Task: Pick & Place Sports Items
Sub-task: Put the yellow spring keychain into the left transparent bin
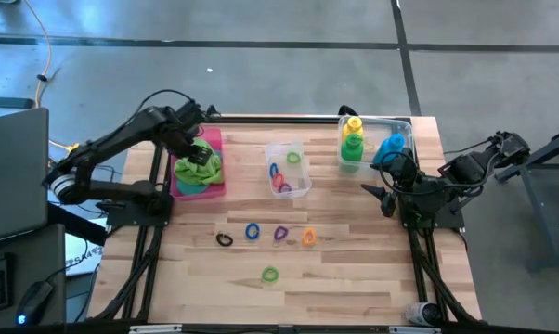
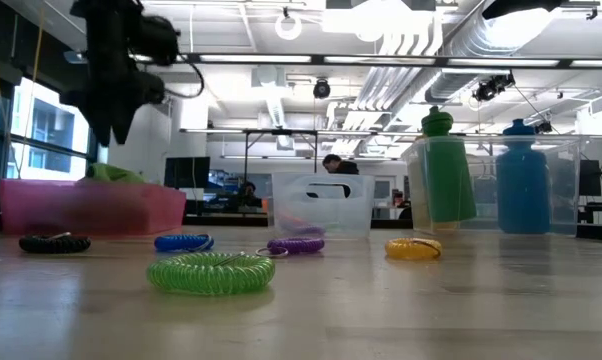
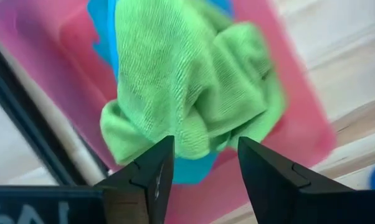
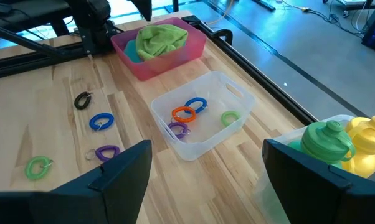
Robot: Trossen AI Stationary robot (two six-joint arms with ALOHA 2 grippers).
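A lime green towel point(image 1: 199, 165) lies crumpled on a teal towel point(image 1: 192, 186) in the pink tray point(image 1: 216, 139) at the table's far left. My left gripper point(image 1: 203, 139) hovers open above them, empty; the towel shows between its fingers in the left wrist view point(image 3: 194, 93). Yellow point(image 1: 353, 124), green point(image 1: 352, 148) and blue point(image 1: 389, 148) bottles stand in a clear box point(image 1: 405, 122) at the far right. Elastic rings lie in a small clear box point(image 1: 289, 170) and loose on the table point(image 1: 279, 235). My right gripper point(image 1: 387, 199) is open, near the bottle box.
Loose rings lie mid-table: black point(image 1: 225, 239), blue point(image 1: 253, 231), purple point(image 1: 280, 235), orange point(image 1: 309, 237) and green point(image 1: 270, 275). A laptop point(image 1: 15, 172) sits off the table's left side. People show in the room behind point(image 2: 333, 164).
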